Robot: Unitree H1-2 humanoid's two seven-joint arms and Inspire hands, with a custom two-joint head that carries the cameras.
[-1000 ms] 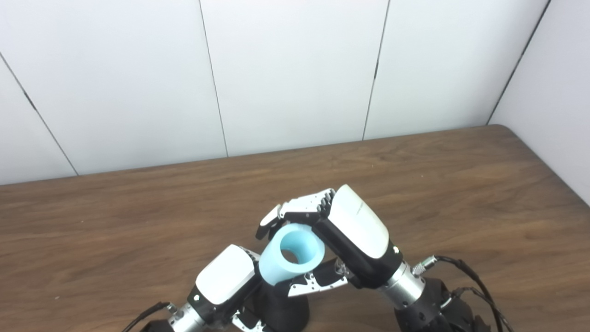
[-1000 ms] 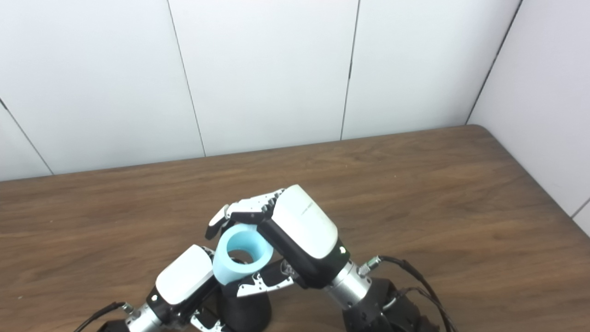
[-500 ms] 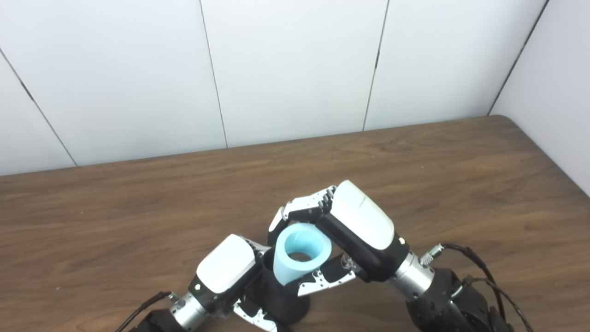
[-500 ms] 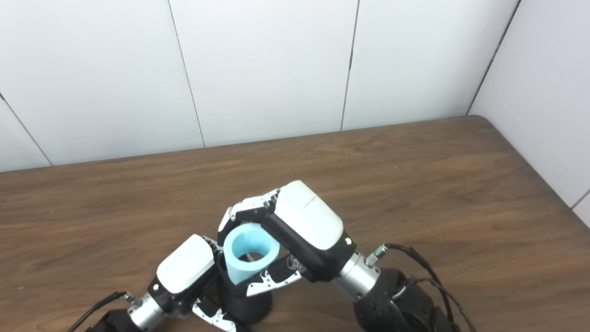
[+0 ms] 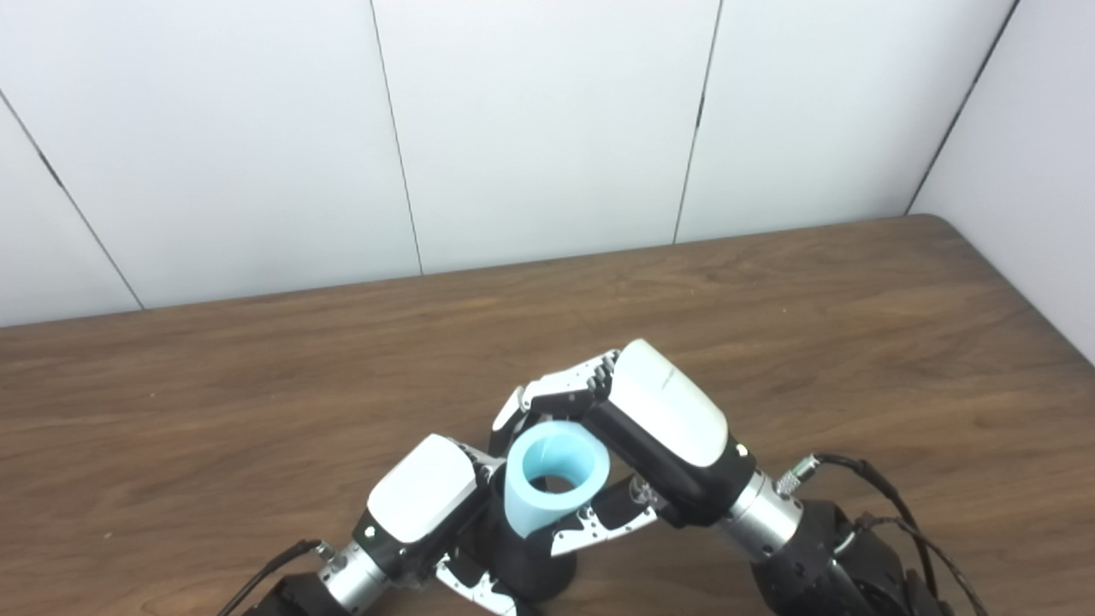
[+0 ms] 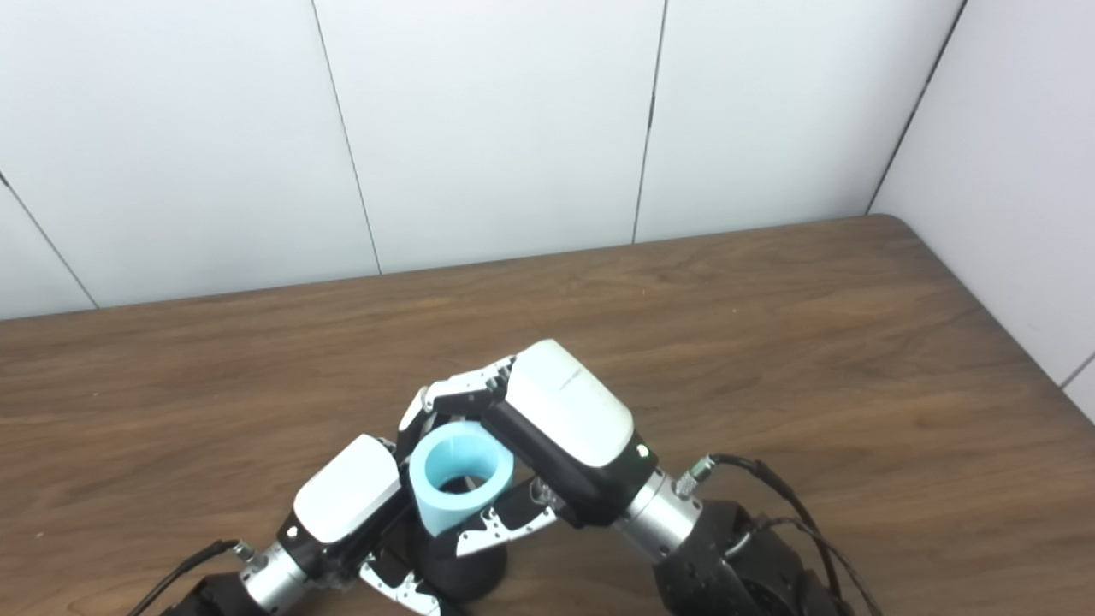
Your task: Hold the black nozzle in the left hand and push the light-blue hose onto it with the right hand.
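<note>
— Anything different from a second ago?
— Yes. Sitting lower in the black nozzle (image 5: 523, 565) now, that light-blue hose (image 5: 552, 479), and more upright.
— How many of each?
— One nozzle, one hose, two hands, on one wooden table (image 5: 214, 411).
— And left to right?
— Left hand (image 5: 425, 506) wrapped around the nozzle near the table's front edge. Then the hose, pushed into its top. Right hand (image 5: 650, 436) clamped around the hose, fingers (image 5: 556, 392) curled over the far side.
</note>
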